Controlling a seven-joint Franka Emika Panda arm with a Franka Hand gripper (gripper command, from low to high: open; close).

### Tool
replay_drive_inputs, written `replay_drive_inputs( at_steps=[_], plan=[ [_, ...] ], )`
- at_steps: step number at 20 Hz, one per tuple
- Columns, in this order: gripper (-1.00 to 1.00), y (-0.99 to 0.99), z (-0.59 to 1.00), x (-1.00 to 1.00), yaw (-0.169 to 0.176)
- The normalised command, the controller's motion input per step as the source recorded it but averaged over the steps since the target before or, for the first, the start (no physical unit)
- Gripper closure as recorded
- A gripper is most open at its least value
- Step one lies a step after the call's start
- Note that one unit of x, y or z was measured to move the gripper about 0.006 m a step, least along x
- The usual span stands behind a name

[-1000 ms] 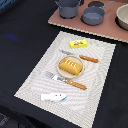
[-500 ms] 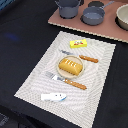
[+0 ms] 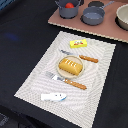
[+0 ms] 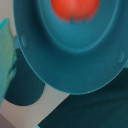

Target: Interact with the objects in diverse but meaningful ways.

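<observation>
Exterior view, layout: the striped placemat lies on the dark bench, and the bread loaf sits on the tan plate at its middle.
Exterior view, cutlery: a wooden-handled knife lies beyond the plate and a fork on its near side.
Exterior view, other toys: the yellow box rests near the mat's far edge, and the fish near its front edge.
Exterior view, tomato: the tomato sits inside the grey pot on the pink board (a second pot stands just beside).
Exterior view, change: nothing on the mat has shifted over the last second; loaf, box and fish lie as they did.
Exterior view, arm: no arm or claw shows here.
Wrist view, subject: the camera looks straight down into the pot, the tomato blurred inside it.
Wrist view, claw: no fingers show, so its opening and any hold cannot be told.
Reading: with the wrist over the pot, the tomato looks to have just been put in it.
</observation>
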Motion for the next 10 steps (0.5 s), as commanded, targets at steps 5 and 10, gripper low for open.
replay_drive_inputs(
  at_steps=[5,10],
  plan=[
    [-1.00,0.15,0.95,0.51,-0.039],
    [-1.00,-0.05,1.00,0.86,-0.066]
  ],
)
